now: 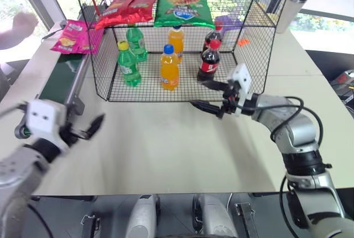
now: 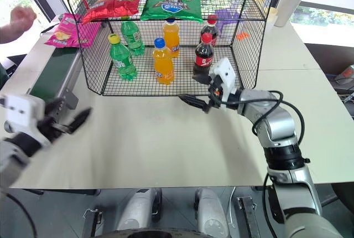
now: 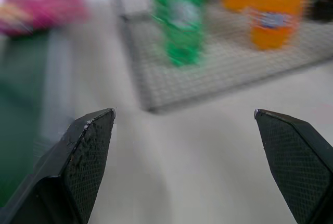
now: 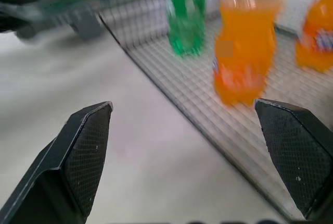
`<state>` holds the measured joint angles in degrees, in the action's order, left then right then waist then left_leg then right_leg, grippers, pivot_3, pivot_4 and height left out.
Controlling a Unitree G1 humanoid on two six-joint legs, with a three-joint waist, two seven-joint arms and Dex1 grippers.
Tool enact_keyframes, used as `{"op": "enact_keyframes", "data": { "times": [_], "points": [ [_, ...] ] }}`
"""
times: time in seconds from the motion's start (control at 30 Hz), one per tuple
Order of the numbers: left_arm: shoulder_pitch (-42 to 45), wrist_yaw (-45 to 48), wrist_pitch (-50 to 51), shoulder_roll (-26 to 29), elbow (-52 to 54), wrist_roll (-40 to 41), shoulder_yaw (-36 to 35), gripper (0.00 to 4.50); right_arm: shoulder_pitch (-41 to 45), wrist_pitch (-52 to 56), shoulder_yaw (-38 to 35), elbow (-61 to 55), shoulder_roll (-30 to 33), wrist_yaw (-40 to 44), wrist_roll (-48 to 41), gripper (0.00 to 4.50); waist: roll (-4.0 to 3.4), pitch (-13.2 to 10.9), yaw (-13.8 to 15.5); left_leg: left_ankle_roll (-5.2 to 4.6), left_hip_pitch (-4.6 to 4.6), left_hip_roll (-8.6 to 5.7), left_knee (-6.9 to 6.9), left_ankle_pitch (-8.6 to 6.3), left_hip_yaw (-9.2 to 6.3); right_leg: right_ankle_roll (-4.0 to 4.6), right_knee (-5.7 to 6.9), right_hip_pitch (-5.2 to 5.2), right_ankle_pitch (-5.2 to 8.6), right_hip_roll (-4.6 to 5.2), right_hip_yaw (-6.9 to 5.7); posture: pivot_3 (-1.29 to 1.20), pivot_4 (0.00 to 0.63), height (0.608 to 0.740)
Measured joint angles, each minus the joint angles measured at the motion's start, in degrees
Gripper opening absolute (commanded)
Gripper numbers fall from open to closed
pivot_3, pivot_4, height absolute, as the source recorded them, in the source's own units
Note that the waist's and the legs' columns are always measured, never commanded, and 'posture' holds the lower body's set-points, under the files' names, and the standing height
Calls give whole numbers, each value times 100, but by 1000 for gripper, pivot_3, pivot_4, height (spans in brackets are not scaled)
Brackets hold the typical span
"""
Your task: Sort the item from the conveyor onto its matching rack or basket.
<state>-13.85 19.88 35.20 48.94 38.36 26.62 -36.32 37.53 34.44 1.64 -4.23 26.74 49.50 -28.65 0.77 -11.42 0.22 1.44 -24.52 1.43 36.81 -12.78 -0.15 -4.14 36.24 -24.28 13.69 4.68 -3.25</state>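
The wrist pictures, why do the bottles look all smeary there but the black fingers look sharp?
In the left wrist view, the black textured fingers are crisp, while the green plastic bottle and the magenta-pink foil snack bag behind are blurred. In the right wrist view, the orange plastic bottle is smeared too. In the left eye view, most things look sharp, including the black wire-grid rack.

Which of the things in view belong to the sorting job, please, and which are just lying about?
Part of the job:
pink snack bag, at the far end of the green conveyor
black wire rack
left gripper and right gripper, both open and empty

Just lying about:
tumbler on the table
a person's hand beyond the conveyor
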Motion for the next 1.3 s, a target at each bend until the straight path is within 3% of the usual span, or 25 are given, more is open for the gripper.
{"op": "enact_keyframes", "data": {
  "times": [0.03,0.13,0.23,0.37,0.77,1.3],
  "points": [
    [-340,114,-381,523,-256,-758,-203,4466,230,7,3,-8,-142,10,-94,4500,-9,5,-14,1,9,5,-23,1,14,10,-8,-4,-6,-4,4,0,150,740],
    [-1079,215,-1380,1057,-783,-2346,-426,4466,553,-34,72,37,-473,28,-135,4500,-14,9,-15,3,13,11,-50,2,30,10,-12,-21,-6,-5,10,0,150,740],
    [-1551,212,-2171,1272,-1324,-3628,-425,4466,765,-114,234,157,-799,17,-134,4500,-14,8,-4,4,10,18,-65,3,39,9,-13,-33,-6,-8,11,0,150,740],
    [-1546,50,-2795,1290,-1702,-4645,-141,4466,851,-236,353,206,-1049,10,-129,4500,-15,8,16,5,8,23,-67,2,46,9,-15,-35,-6,-4,12,0,150,740],
    [-555,-378,-3301,879,-2395,-5741,754,4466,757,-238,463,157,-921,-30,-20,4500,-12,9,-11,5,9,34,-65,2,52,-7,-8,-38,-19,-11,12,0,150,740],
    [161,-365,-3341,759,-2746,-5999,1336,4466,599,-223,454,-24,-807,-277,-19,4500,-11,9,-99,4,12,35,-65,3,52,-11,-1,-38,-22,-12,12,0,150,740]
  ]
}}
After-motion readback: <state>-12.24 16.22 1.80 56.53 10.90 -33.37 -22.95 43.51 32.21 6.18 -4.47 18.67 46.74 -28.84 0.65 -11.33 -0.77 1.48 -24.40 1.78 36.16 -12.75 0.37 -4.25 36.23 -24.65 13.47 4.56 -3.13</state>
